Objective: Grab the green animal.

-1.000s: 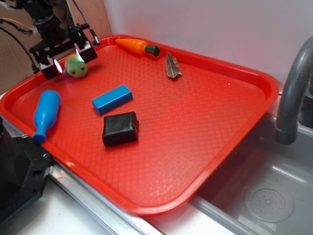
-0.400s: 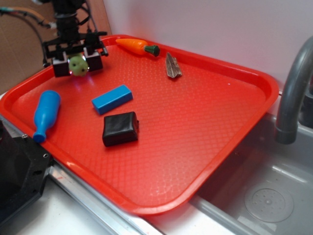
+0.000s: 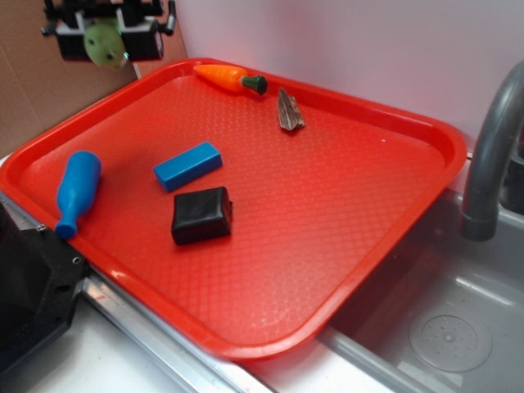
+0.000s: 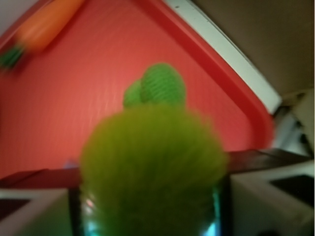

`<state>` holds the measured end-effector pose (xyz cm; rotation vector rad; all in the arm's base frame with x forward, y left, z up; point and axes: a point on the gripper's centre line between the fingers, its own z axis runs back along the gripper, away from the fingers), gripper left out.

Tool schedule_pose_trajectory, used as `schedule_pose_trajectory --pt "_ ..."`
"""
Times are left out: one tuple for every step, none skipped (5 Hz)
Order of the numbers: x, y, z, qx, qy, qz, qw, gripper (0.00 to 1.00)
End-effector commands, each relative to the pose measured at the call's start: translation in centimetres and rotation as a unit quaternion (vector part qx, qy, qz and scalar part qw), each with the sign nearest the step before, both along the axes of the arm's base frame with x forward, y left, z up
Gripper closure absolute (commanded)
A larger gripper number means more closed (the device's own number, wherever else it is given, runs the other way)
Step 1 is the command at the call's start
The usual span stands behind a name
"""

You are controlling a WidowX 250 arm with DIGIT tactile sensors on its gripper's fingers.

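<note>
Gripping green animal [image 3: 103, 44], tool [image 3: 105, 42] clamped above tray [image 3: 368, 246], wrist view blurred, toy's face hidden there.

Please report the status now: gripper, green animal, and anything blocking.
Gripper shut on green animal. Animal held above the red tray, not touching it. Nothing in the way.

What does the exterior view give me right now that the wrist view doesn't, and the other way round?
Exterior only: the gripper raised above the tray's back-left corner, plus the blue block, black block, blue bottle, the brown piece and the faucet.
Wrist only: a blurred close-up of the plush's fuzzy body and knitted green bumps.
Both: the green animal clamped between the fingers, the carrot and the red tray.
</note>
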<state>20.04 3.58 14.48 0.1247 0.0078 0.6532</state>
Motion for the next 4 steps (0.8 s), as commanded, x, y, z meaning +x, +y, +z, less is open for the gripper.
schedule_pose_trajectory --pt "-2.8 -2.5 6.0 -0.051 -0.07 -0.236 0.968 1.0" --pt "-3.4 -2.4 7.4 -0.04 -0.072 -0.264 0.961 1.0" --pt "-3.9 -1.9 7.8 -0.058 -0.095 -0.257 0.96 1.0" --pt "-4.0 -1.5 7.6 -0.064 -0.067 -0.259 0.961 1.0"
